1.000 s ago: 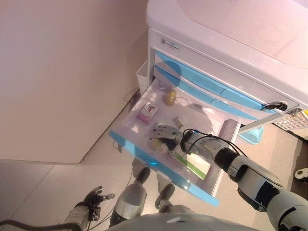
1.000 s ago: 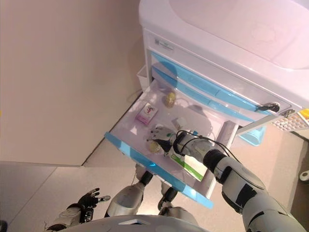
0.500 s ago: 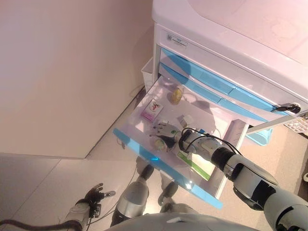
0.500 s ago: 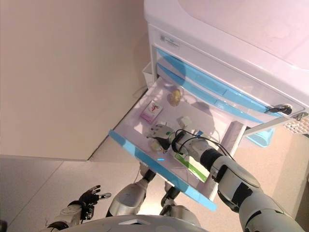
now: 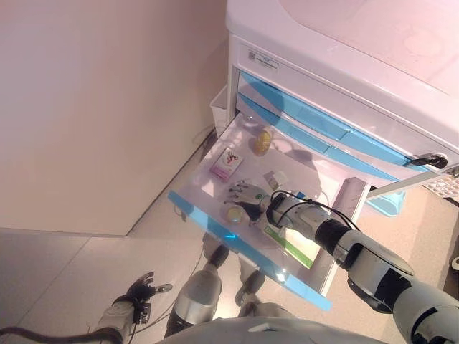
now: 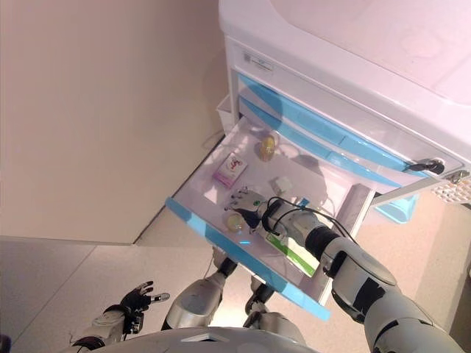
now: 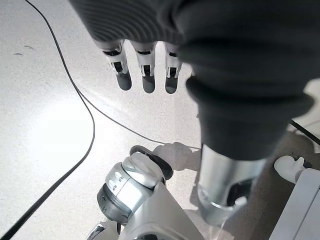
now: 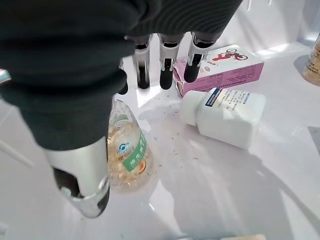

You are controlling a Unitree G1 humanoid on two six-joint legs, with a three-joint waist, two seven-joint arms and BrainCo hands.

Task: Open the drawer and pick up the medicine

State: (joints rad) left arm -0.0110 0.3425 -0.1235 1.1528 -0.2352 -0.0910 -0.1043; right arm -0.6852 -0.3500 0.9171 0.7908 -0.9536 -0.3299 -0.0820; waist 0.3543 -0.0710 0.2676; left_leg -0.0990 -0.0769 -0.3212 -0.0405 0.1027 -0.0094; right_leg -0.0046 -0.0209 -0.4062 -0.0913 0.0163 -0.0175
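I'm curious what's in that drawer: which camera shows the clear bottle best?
The right wrist view: the clear bottle lies close up beside the right hand. Both eye views show it only as a small blob; the left wrist view misses it.

Glossy white plastic drawer (image 8: 280, 190) (clear plastic bottle (image 8: 127, 155)).

Labels on white bottle (image 8: 223, 116), pink box (image 8: 220, 68), amber bottle (image 8: 128, 152), none readable

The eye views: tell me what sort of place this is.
Probably a clinic or hospital room, hedged. A white cart with blue-fronted drawers has an open drawer of medicines: a white pill bottle, a pink box and a clear bottle, under the right hand.
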